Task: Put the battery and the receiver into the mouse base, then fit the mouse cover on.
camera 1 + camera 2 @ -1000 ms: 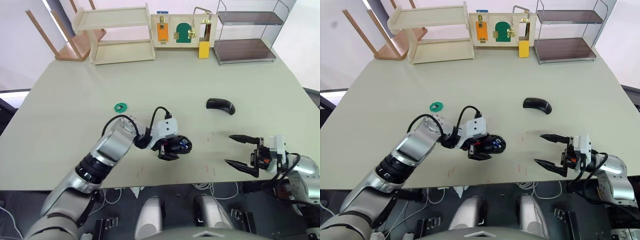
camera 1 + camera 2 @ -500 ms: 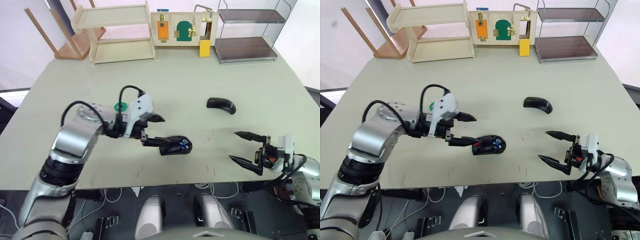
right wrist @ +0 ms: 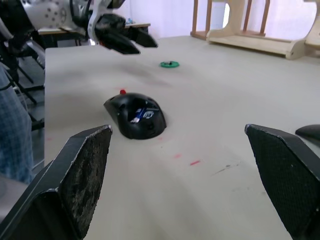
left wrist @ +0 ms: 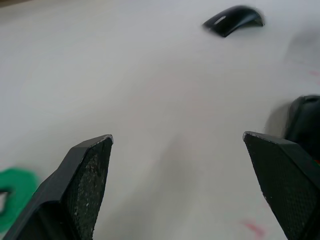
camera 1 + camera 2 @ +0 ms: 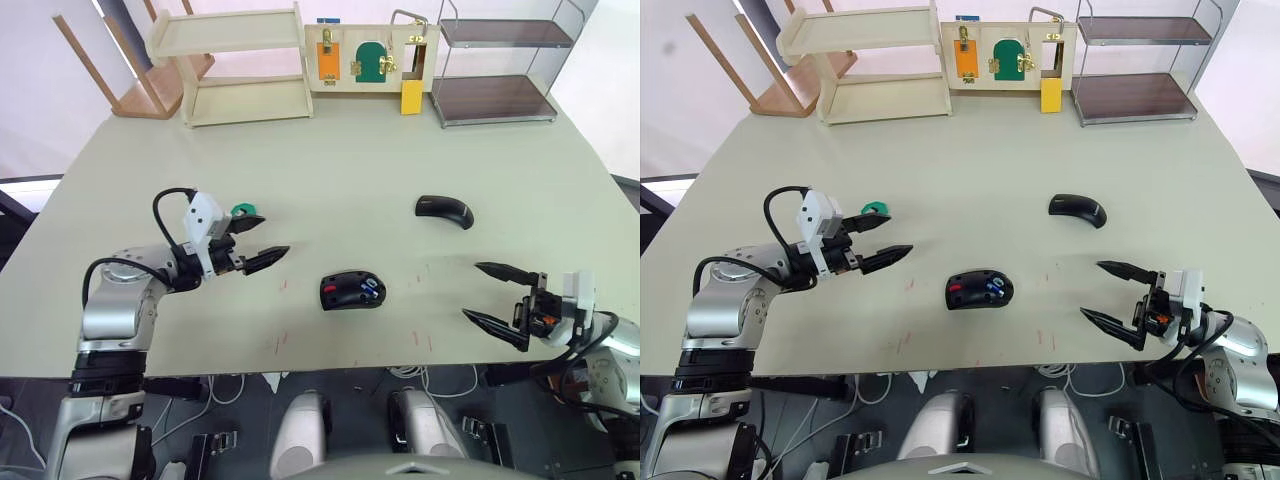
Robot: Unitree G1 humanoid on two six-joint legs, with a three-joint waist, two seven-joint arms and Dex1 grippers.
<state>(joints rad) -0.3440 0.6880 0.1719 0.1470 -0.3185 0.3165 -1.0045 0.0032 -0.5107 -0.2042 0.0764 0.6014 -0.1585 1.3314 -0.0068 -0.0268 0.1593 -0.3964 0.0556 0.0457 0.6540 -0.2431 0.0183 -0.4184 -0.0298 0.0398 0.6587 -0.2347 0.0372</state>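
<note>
Pale green and broad, the bench (image 5: 400,150) carries the mouse base (image 5: 352,291) near its front edge, lying inner side up with a red part and the blue battery (image 5: 369,289) showing inside it. The base sits between the two pincers, apart from both. The left pincer (image 5: 262,241) hovers over the bench on the base's left, its two black fingers spread wide and holding nothing; in its wrist view the base's dark edge shows just past one fingertip. A small green ring (image 5: 241,211) lies on the bench just behind this pincer. The right pincer (image 5: 490,293) hangs at the front edge on the base's right, its fingers likewise wide apart and empty, pointing toward the base. The mouse cover (image 5: 443,210), a glossy black arched shell, rests on the bench beyond the right pincer, well apart from the base. Along the far edge stand a pale wooden shelf (image 5: 235,65), a board with coloured latches (image 5: 365,58) and a metal rack (image 5: 495,62) with dark shelves.
</note>
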